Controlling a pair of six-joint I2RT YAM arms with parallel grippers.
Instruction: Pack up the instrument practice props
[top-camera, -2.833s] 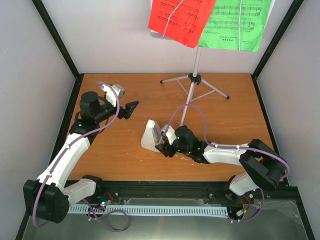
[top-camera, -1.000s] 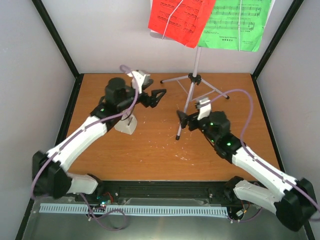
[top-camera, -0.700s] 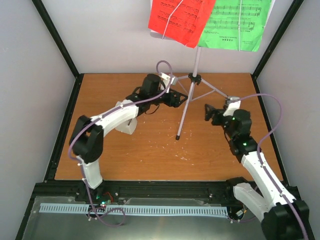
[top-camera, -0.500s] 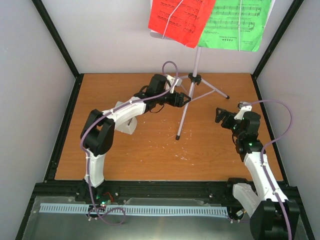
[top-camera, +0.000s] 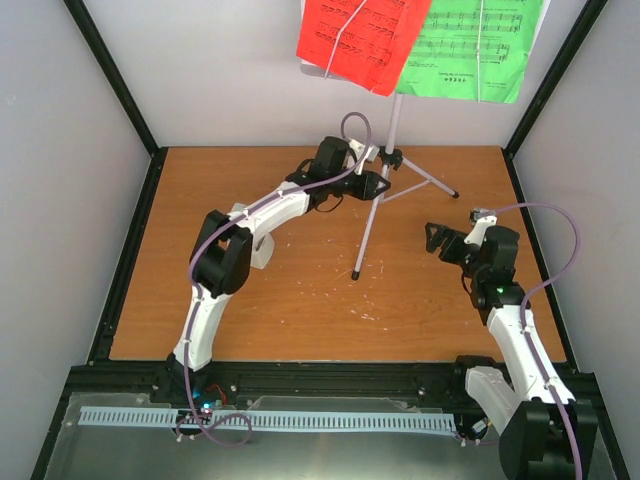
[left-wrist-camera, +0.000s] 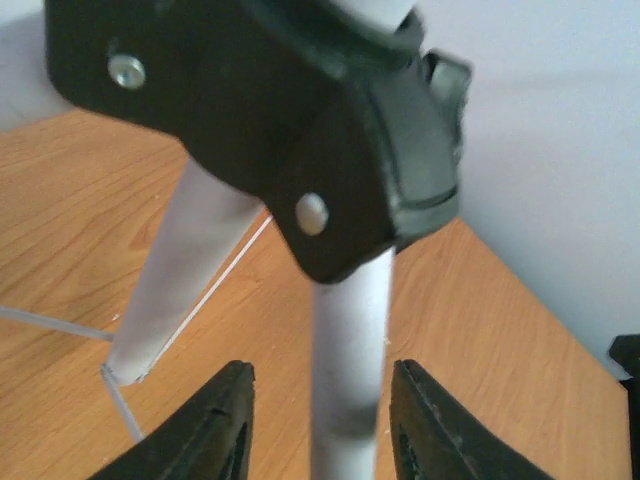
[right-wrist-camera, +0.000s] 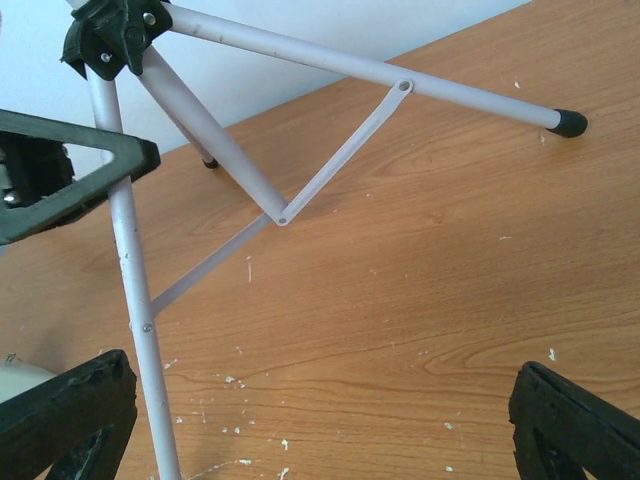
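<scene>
Toward the near right of the wooden table (top-camera: 300, 310), the right gripper (top-camera: 432, 238) is hovering with its jaws spread wide and nothing between them, facing the tripod from well apart. Left of centre, the white metronome (top-camera: 262, 250) is standing on the table, partly hidden under the left arm. Farther back, the left gripper (top-camera: 378, 183) is reaching the music stand (top-camera: 395, 125) just below its black hub. In the wrist view its fingers (left-wrist-camera: 225, 430) are flanking the near silver leg (left-wrist-camera: 345, 350), jaws apart with a gap showing on at least one side — straddling the tube, not yet clamping it. The leg's long axis is slanting from the hub down toward the near side, running between the jaws and across their closing line, so the left arm is plainly the nearer one and probably needs only to close. Farthest back, on the desk of the upright stand, the red page (top-camera: 360, 40) and the green page (top-camera: 475, 45) are resting side by side.
</scene>
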